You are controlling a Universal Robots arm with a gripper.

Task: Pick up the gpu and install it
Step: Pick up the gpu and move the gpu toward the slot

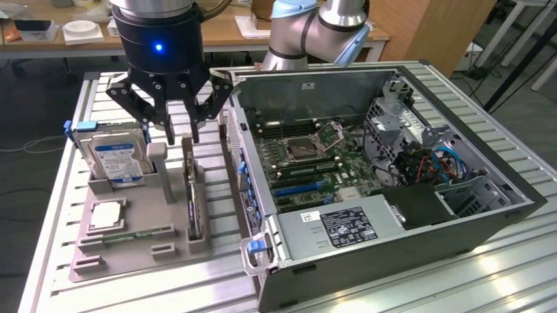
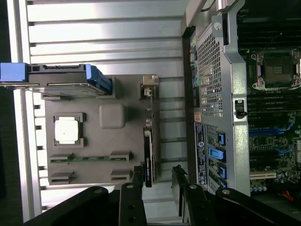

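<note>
Presently the gripper (image 1: 181, 134) hangs released and empty above the grey tray (image 1: 130, 251), over the gpu (image 1: 193, 208) standing on edge in the tray's slot nearest the computer case (image 1: 418, 254); a sound pickup likely needs both fingers squared astride the thin card's upper edge before closing.

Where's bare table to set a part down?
Bare table slats below the parts tray in the exterior view, and right of the case there. Crowded: narrow strip between tray and case, gripper over the tray.
</note>
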